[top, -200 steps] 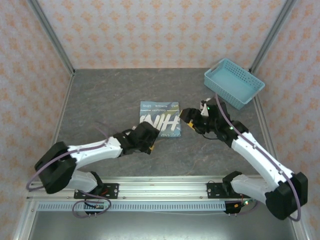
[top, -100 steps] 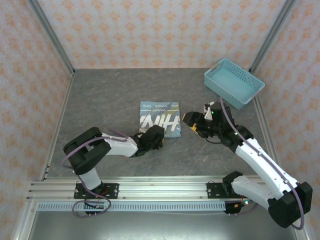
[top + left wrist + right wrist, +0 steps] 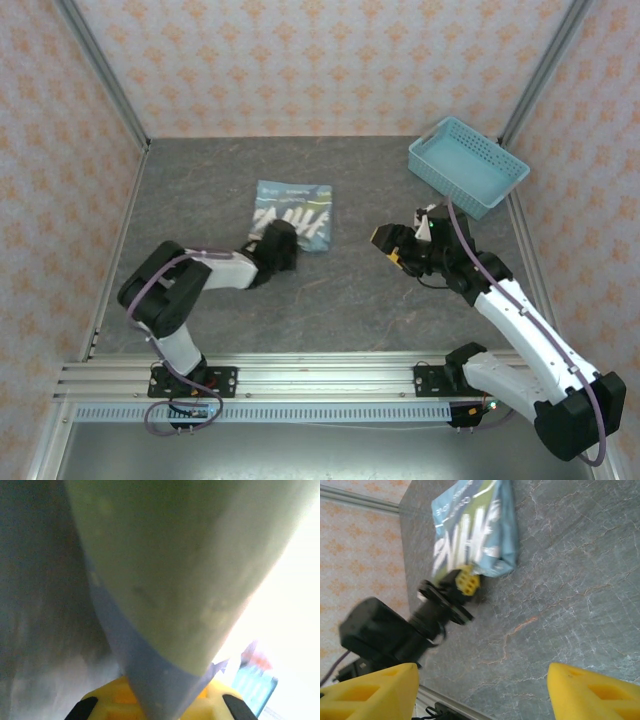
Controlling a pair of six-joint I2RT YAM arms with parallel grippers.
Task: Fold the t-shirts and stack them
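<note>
the folded t-shirt (image 3: 300,210) is lying on the tabletop (image 3: 350,300), left of centre. the left end effector (image 3: 285,240) is clamping its near edge; the right end effector (image 3: 390,247) is hovering nearby, fingers apart.

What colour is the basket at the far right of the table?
The basket is light blue, clearest in the top external view.
</note>
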